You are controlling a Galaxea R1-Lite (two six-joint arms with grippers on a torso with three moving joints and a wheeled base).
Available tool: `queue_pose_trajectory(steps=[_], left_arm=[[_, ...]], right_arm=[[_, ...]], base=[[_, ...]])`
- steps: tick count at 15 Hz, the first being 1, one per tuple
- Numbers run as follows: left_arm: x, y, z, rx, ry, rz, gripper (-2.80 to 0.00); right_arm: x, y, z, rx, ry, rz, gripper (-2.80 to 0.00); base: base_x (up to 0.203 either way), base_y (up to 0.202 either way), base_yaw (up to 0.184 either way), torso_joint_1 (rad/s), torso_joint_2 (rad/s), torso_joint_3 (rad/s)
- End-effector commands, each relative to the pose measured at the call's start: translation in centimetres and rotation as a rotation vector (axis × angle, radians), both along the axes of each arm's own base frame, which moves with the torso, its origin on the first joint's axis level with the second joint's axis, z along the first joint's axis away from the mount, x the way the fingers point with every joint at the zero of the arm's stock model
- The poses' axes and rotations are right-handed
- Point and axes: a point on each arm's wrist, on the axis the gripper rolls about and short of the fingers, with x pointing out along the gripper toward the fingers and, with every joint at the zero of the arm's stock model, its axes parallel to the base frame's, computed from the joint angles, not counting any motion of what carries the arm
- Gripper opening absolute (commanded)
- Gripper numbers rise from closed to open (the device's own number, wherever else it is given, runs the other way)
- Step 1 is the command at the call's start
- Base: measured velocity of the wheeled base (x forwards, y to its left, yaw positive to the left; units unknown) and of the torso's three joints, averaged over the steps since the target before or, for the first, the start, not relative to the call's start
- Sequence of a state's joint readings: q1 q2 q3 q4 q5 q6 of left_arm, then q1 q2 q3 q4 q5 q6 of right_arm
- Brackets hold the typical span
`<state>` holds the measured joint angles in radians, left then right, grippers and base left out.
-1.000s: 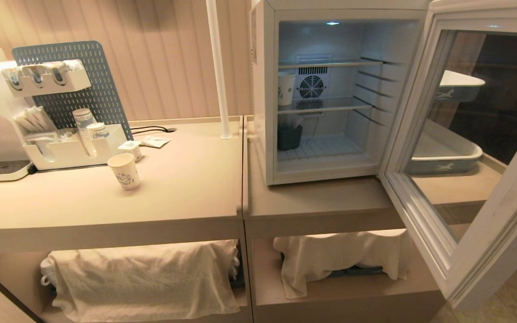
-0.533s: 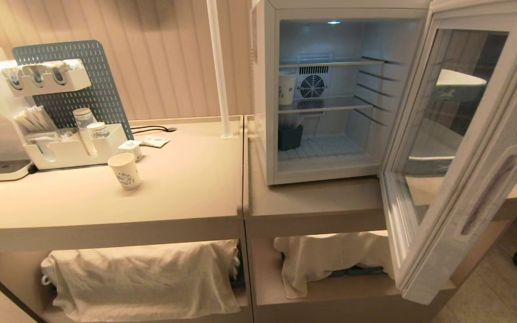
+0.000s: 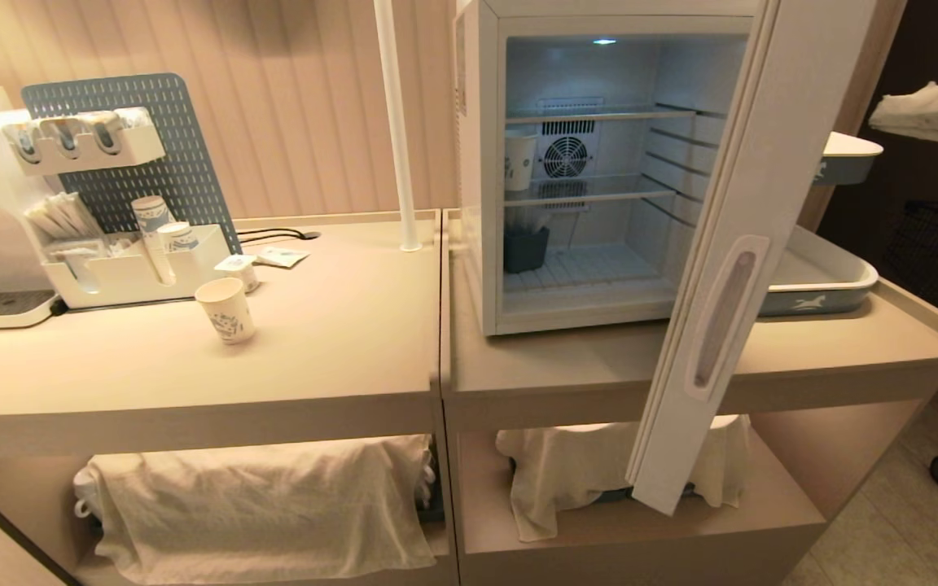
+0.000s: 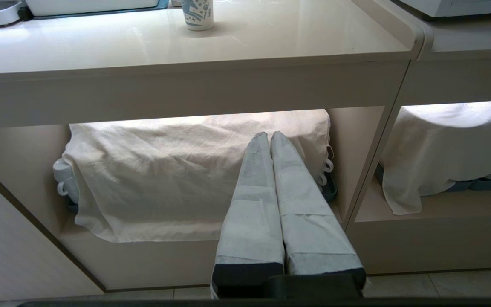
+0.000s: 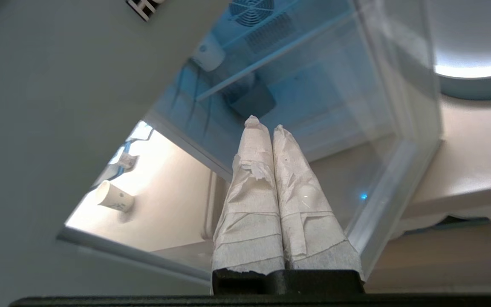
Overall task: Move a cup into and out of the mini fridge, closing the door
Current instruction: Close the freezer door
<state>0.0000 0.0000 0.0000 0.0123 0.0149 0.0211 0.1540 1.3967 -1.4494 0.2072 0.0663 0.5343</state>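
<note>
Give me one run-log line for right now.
door: half-shut | right hand: shut, at door glass | cup: on counter | left hand: shut, parked low

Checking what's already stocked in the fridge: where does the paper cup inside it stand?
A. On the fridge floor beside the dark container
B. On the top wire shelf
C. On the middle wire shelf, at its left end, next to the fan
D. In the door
C: inside the mini fridge, the paper cup stands on the middle wire shelf at its left end, beside the round fan.
</note>
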Motion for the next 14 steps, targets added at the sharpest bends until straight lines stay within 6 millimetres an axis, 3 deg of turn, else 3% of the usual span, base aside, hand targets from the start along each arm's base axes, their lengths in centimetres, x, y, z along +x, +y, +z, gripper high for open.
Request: queue_pose_trajectory(steps=[1,14], left_arm=[[0.0,0.0,0.0,0.000,0.002,0.000,-2.80],[0.0,0.0,0.0,0.000,0.002,0.000,-2.80]], right_arm=[[2.7,0.9,-0.7,0.003,0.036,0.018,-2.80],[12.9,5.3,-2.4,0.028,0.034,0.083,-2.80]], base=[[0.000,0.000,0.000,0.000,0.00,0.000],[0.000,0.000,0.000,0.000,0.00,0.000]])
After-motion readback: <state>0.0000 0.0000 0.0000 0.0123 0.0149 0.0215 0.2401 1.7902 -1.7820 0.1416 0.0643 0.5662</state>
